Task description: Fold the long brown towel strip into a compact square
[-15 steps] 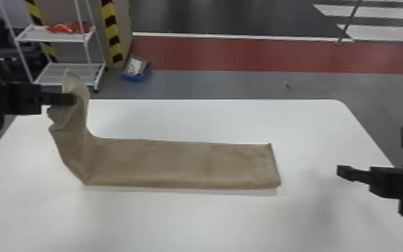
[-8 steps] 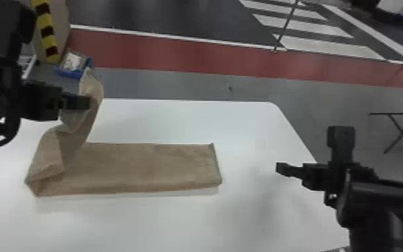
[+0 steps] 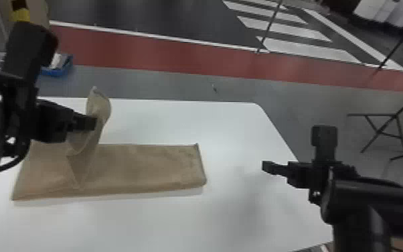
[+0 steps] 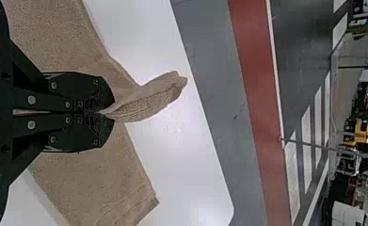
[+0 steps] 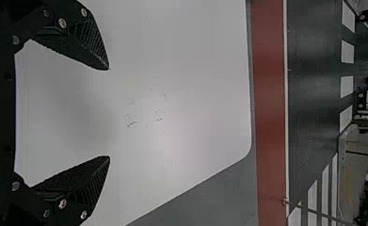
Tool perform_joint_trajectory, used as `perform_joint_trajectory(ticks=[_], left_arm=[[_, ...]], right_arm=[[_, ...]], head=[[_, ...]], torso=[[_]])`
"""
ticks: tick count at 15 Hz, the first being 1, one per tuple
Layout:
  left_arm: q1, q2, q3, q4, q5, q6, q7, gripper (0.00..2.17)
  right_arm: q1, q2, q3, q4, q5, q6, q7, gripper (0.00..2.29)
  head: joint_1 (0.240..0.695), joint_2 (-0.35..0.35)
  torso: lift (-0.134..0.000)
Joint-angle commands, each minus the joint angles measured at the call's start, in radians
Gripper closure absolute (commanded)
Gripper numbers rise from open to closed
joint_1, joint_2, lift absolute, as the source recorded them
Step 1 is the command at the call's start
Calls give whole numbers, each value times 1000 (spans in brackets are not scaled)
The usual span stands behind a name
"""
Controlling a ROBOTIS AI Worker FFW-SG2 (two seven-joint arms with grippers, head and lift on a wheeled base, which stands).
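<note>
The left gripper (image 4: 107,112), its fingers pressed together on a pinch of cloth, has drawn the raised end (image 3: 99,103) of the brown towel strip (image 3: 147,167) inward: a second ago that end stood over the strip's left end, and now it stands further right, above the flat part. That looks like the start of a fold across the length, though the cloth has yet to be laid down. The strip lies on the counter (image 3: 227,217), its long axis running left to right, roughly along the far edge; the pinched end points upward. The arm partly covers the left portion, so how neatly it lies there is hard to judge. The right gripper (image 5: 109,113) waits right of the towel, fingers spread and holding nothing.
</note>
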Motion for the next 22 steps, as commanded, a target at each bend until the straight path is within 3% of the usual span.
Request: perform_joint_trajectory(ticks=[1,2,3,12,16,18,21,22], left_arm=[[18,-11,-34,0,0,1,12,1639],[26,-17,-51,-2,0,1,26,448],[32,-17,-68,-9,0,1,45,-2],[43,-12,-62,-40,17,1,94,70],[50,-1,-14,-40,29,1,95,73],[75,17,32,-61,43,1,94,73],[115,69,98,-92,64,1,87,76],[135,82,127,-103,75,1,86,76]], right_arm=[[-4,1,3,0,0,3,0,235],[-4,1,3,0,0,3,0,235],[-4,3,3,0,0,3,0,235],[-4,1,6,-2,-2,3,0,235],[-8,1,44,-32,-6,37,0,235],[-16,18,92,-81,-15,64,0,235],[-51,61,179,-111,-20,76,0,235],[-63,81,216,-112,-21,76,-2,235]], head=[[695,-350],[695,-350],[695,-350],[695,-350],[695,-350],[695,-350],[695,-335],[695,-281]], torso=[[-128],[-128],[-128],[-128],[-128],[-128],[-128],[-128]])
